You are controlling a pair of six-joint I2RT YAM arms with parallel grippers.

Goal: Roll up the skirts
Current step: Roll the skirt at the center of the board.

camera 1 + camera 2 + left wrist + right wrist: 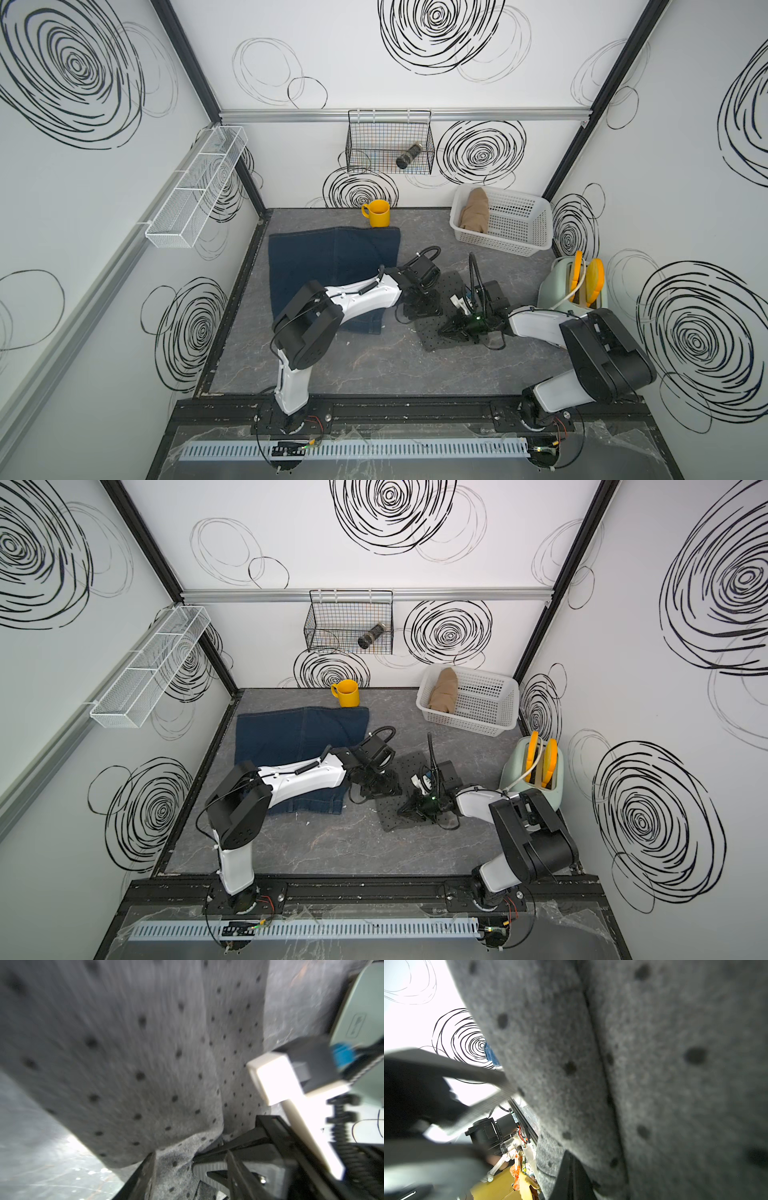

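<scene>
The dark grey skirt with black dots (432, 341) (390, 817) lies partly folded mid-table, beneath both grippers. My left gripper (424, 308) (174, 1172) is open over its left edge, and the fingers are empty above the dotted cloth (145, 1053). My right gripper (448, 330) (571, 1174) is shut on the same skirt (654, 1064), whose cloth drapes over the jaws and hides the tips. Flat at the back left lies the dark blue denim skirt (332, 257) (291, 733), with the left arm crossing it. The tan skirt (476, 210) (444, 690) is rolled inside the white basket (519, 246).
A yellow mug (378, 212) stands at the denim skirt's far edge. A pale green toaster (575, 286) with orange slices is by the right wall. A black wire basket (390, 141) hangs on the back wall and a white mesh shelf (195, 187) on the left wall.
</scene>
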